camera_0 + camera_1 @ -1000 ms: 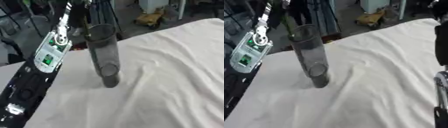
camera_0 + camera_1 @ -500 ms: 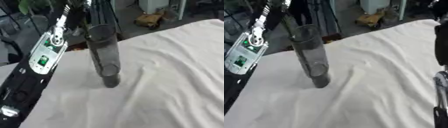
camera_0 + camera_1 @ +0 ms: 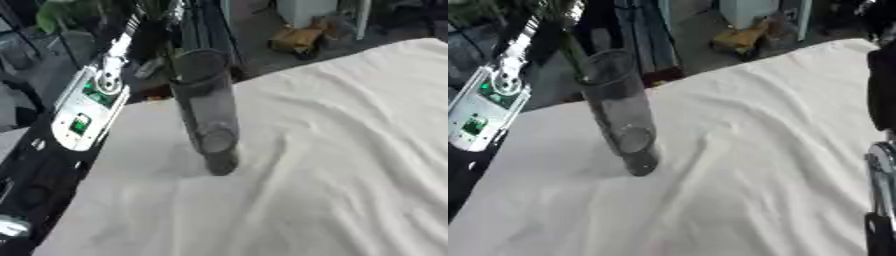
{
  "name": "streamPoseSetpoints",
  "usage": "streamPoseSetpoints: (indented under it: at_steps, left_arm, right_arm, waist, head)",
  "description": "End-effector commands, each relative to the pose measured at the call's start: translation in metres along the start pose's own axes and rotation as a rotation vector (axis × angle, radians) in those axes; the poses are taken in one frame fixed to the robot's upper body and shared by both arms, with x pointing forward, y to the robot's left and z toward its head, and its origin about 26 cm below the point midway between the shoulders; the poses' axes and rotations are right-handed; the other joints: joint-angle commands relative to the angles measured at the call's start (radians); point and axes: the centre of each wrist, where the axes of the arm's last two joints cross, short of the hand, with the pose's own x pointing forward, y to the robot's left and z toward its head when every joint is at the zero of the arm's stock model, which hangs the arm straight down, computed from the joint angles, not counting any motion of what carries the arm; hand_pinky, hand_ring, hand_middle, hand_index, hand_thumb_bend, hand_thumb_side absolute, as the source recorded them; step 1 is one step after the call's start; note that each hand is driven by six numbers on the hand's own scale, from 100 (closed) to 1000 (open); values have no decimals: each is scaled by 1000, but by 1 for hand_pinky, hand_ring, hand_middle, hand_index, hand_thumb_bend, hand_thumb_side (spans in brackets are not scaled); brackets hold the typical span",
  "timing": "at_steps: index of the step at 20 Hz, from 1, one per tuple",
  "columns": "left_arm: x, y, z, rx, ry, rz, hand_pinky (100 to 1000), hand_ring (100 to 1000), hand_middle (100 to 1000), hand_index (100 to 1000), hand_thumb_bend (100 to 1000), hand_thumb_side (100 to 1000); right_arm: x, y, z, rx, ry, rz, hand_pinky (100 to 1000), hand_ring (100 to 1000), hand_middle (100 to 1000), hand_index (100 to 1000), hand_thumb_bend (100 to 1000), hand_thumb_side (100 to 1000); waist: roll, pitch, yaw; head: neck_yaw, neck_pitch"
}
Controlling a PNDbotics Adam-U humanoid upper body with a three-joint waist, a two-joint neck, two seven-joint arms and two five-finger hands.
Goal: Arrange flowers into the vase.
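Left eye view: tall clear cylinder vase [image 3: 206, 107] on white cloth [image 3: 350, 150]; left arm [image 3: 83, 110] beside it, hand near the top edge, fingers cannot be told.
Right eye view: green stem [image 3: 570, 50] near vase rim; right arm [image 3: 881, 150] at edge; risk, arm knocking the narrow vase over.

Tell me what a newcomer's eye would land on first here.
First, the tall dark see-through vase standing left of centre on the rumpled white tablecloth. Next, the robot's left arm, black with a silver and green panel, rising along the left edge past the vase's rim. A green stem shows dimly above the rim.
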Motion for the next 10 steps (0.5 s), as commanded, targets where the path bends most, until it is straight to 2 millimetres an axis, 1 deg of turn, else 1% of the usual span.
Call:
streamPoseSetpoints:
  at_steps: [1, 5, 10]
  left_arm:
    - [2, 19, -2, 7, -20, -48, 790, 960, 1000, 1000, 100, 1000]
    - [3, 17, -2, -15, -20, -52, 784, 957, 1000, 1000, 100, 1000]
    - [8, 16, -5, 36, -32, -11, 781, 955, 1000, 1000, 100, 1000]
  right_arm:
    - [6, -3, -5, -3, -29, 14, 792, 831, 765, 917, 118, 1000]
    - [5, -3, -5, -8, -28, 14, 792, 830, 764, 917, 118, 1000]
    - [6, -3, -5, -11, -28, 13, 791, 830, 764, 917, 118, 1000]
  waist:
    - [-13, -24, 3]
    - [-12, -22, -1]
    - [-12, -19, -6]
  head:
    - [1, -15]
    - [3, -24]
    - [9, -32]
